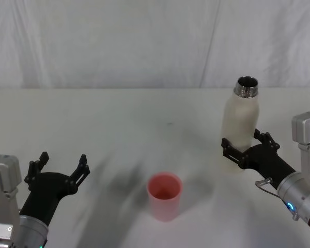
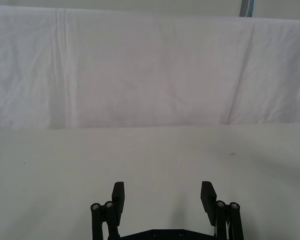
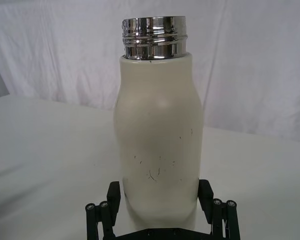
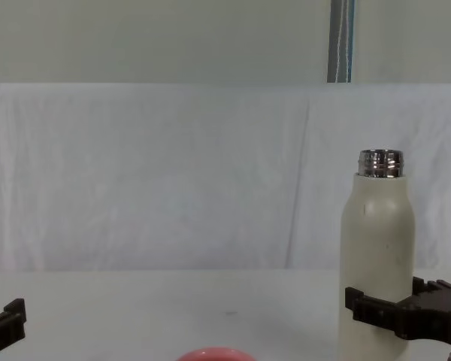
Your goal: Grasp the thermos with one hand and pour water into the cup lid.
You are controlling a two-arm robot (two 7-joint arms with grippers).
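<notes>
A: Desk [image 1: 119, 119], white cloth, is carrying everything. Where is the thermos sitting?

B: The thermos [image 1: 240, 124] is standing upright on the robot's right side of the desk, long axis vertical, its open steel neck pointing straight up. No cap on it.

A: Right end effector?

B: The right end effector [image 1: 244, 146] is reaching in low, its black fingers [image 3: 113, 196] lying on both sides of the lower body, against the wall or nearly so. Whether they are actually clamping, I cannot tell.

A: Left one?

B: The left end effector [image 1: 62, 166] is hovering near the desk's front left, jaws spread apart with nothing between them.

A: Cup lid?

B: The cup lid [image 1: 164, 196], pink, is standing mouth up at front centre, between the two end effectors and well apart from the thermos.
</notes>
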